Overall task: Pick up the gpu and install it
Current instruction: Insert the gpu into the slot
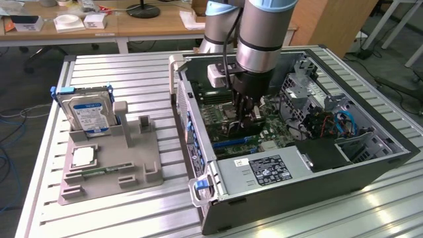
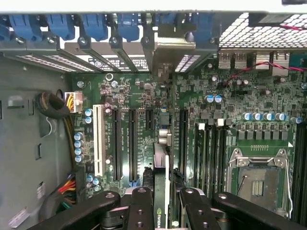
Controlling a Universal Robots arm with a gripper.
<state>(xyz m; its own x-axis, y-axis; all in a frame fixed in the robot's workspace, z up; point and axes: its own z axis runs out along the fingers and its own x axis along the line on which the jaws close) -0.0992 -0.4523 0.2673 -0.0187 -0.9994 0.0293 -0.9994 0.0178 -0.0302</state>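
Note:
My gripper [image 1: 246, 115] reaches down into the open computer case [image 1: 370, 163], shut on the gpu [image 1: 239, 129], a thin dark card held upright on its edge over the motherboard [image 1: 221, 116]. In the wrist view the gpu [image 2: 161, 187] runs edge-on between my two black fingers [image 2: 141, 206], and a green logo shows on it. My gripper [image 2: 163, 213] holds the card in line with the long black expansion slots [image 2: 132, 143]. The card's far end reaches toward the silver bracket openings [image 2: 168, 48] at the case's rear wall. Whether the card's lower edge touches a slot is hidden.
A hard drive [image 1: 89, 111] with a blue-and-white label stands in a grey fixture [image 1: 132, 171] at the exterior view's left, with a memory stick [image 1: 99, 171] and a chip [image 1: 82, 156]. Inside the case are the power supply [image 1: 264, 171], the CPU socket [image 2: 259, 179] and cable bundles [image 2: 53, 105].

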